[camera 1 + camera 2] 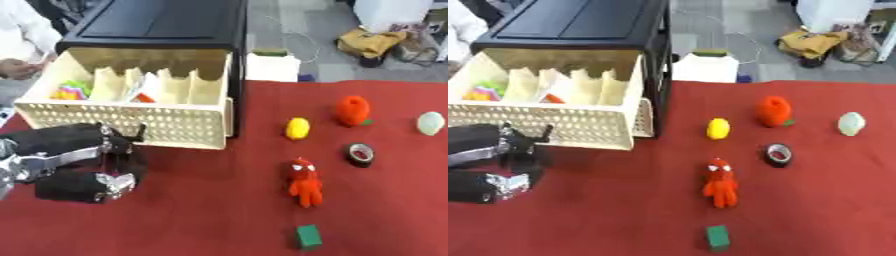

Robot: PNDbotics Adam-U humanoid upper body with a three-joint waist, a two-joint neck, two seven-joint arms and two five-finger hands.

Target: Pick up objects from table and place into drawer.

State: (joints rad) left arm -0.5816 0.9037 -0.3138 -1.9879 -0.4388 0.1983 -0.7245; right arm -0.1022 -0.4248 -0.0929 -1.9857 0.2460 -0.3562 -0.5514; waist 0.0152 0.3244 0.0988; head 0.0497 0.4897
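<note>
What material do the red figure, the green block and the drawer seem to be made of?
Red figure: probably plush or knitted fabric; its outline looks fuzzy and its surface matt.
Green block: a hard solid, perhaps painted wood or plastic; flat faces and straight edges, not clear which.
Drawer: most likely cream plastic; a smooth front wall with regular rows of small holes.

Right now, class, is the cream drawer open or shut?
Open: the drawer is pulled out of the black cabinet, showing its dividers and colourful items inside.

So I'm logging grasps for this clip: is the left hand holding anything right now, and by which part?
Nothing is held. The left hand sits curled on the red tablecloth in front of the open drawer.
</note>
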